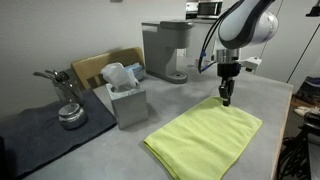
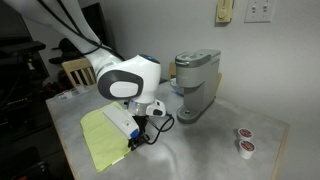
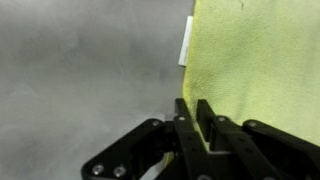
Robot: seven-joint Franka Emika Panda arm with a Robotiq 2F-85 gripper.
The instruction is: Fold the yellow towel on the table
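Observation:
The yellow towel (image 1: 205, 135) lies flat on the light grey table (image 1: 115, 150), and shows in both exterior views (image 2: 98, 142). In the wrist view it (image 3: 260, 60) fills the right side, with a small white tag (image 3: 186, 42) at its edge. My gripper (image 1: 226, 98) points straight down at the towel's far corner. Its fingers (image 3: 195, 108) are closed to a narrow gap with the towel's edge between them. In an exterior view the gripper (image 2: 137, 138) sits at the towel's edge, low over the table (image 2: 200, 150).
A grey tissue box (image 1: 125, 98) stands left of the towel. A coffee machine (image 1: 165, 50) stands behind it. A dark grey mat (image 1: 35, 130) holds a round jar and a cup of utensils. Two coffee pods (image 2: 243, 140) lie near the table's far corner. A wooden chair (image 1: 100, 65) stands behind the table.

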